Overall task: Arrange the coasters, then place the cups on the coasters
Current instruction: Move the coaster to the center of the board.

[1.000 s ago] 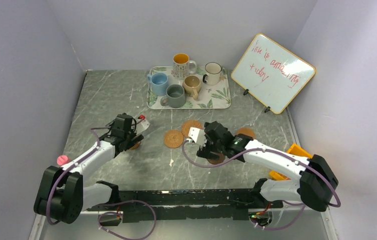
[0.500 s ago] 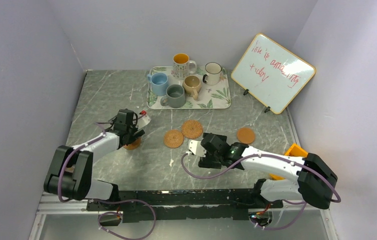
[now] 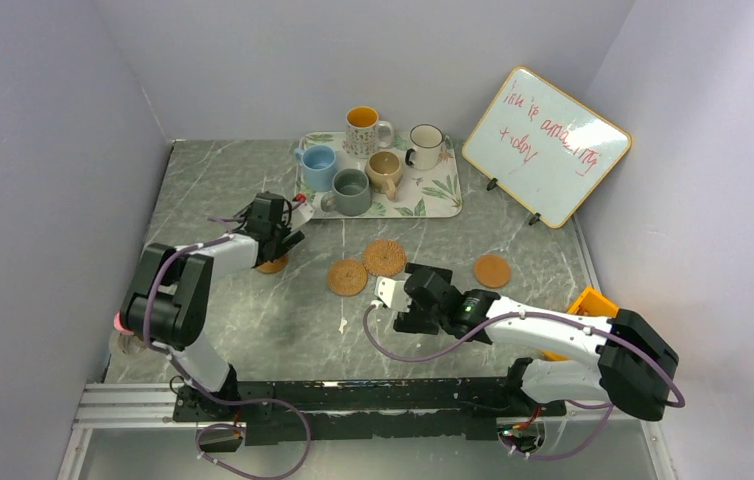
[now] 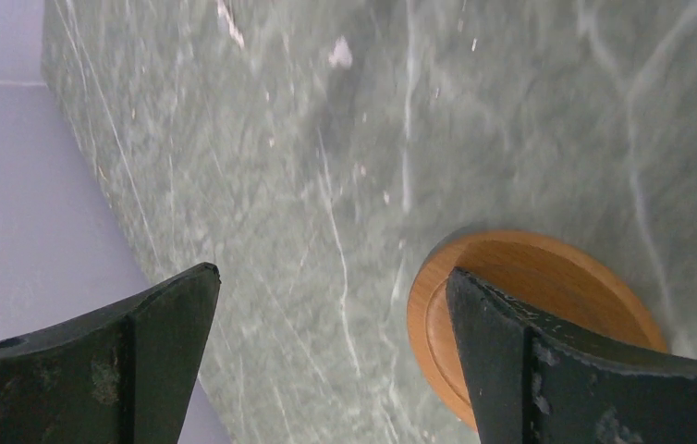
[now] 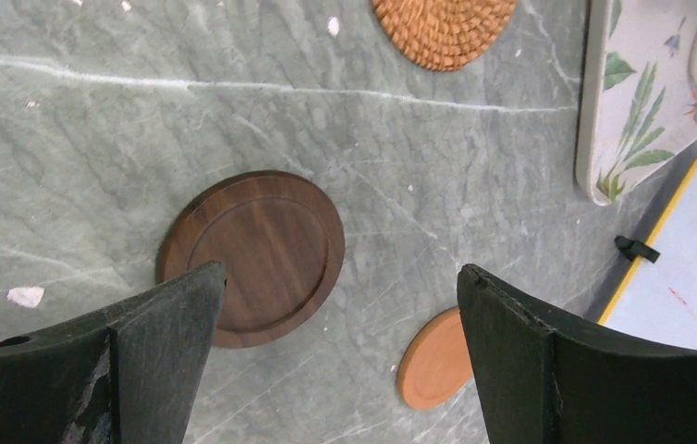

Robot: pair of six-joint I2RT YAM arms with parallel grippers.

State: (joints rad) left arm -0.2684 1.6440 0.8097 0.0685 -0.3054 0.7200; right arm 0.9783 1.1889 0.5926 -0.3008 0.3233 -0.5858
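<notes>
Coasters first: the one by the left claw is a smooth honey-coloured wooden disc with a raised rim. The one by the right claw is a dark walnut disc with the same lip. Both lie flat on the green marble table. Both claws are spread wide with nothing in them. The honey disc sits off to one side of the left claw, half tucked under one finger instead of centred in the gap, can't tell if they touch. The walnut disc lies under the right claw's gap, nearer one finger, and a woven coaster sits past the fingertips. Cups are all on the leaf-print tray, well beyond both claws. Versus a second ago the left claw has reached toward the tray and the honey disc lies further out with it, while the right claw barely moved
</notes>
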